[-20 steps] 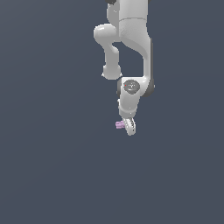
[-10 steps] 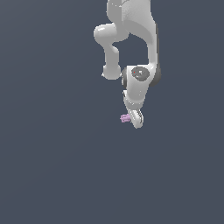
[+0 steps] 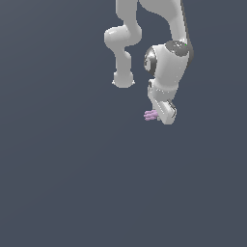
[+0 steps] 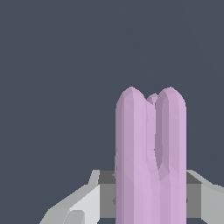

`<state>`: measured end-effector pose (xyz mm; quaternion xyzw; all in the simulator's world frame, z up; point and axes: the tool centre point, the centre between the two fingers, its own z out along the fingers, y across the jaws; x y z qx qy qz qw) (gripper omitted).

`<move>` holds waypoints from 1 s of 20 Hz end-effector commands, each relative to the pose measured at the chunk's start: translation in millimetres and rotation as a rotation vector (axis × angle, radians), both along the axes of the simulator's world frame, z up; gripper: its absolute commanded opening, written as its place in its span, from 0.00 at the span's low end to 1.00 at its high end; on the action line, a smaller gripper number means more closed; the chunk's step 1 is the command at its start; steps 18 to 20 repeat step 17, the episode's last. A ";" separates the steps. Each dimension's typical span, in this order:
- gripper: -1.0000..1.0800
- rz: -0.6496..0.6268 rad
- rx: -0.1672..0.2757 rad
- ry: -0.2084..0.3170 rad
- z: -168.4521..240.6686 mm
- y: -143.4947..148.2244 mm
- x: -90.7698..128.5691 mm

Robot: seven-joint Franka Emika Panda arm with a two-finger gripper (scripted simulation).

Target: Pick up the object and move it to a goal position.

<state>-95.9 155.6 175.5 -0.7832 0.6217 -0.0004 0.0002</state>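
Observation:
The object (image 3: 151, 115) is a tiny pale lilac bar with ridged segments. It sticks out toward the exterior view's left from my white gripper (image 3: 164, 115), which is shut on it and holds it in the air. In the wrist view the object (image 4: 149, 162) fills the middle as rounded lilac ridges, standing out from between my grey-white fingers (image 4: 74, 208). The gripped end of the bar is hidden between the fingers.
The white arm (image 3: 166, 62) hangs down from the top of the exterior view, with an elbow joint (image 3: 123, 43) to its left. All around is a plain dark grey-blue background with no other objects in view.
The gripper with the lilac object has moved toward the exterior view's right and risen over the last second. The wrist has turned with it. The grip on the object has stayed shut.

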 end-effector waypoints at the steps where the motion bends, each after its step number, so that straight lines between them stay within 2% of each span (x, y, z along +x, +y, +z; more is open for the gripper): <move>1: 0.00 -0.001 -0.002 0.000 22.7 10.8 -4.5; 10: 0.00 0.000 -0.002 0.000 78.3 40.0 -13.2; 20: 0.00 0.001 0.000 0.000 90.7 47.5 -14.3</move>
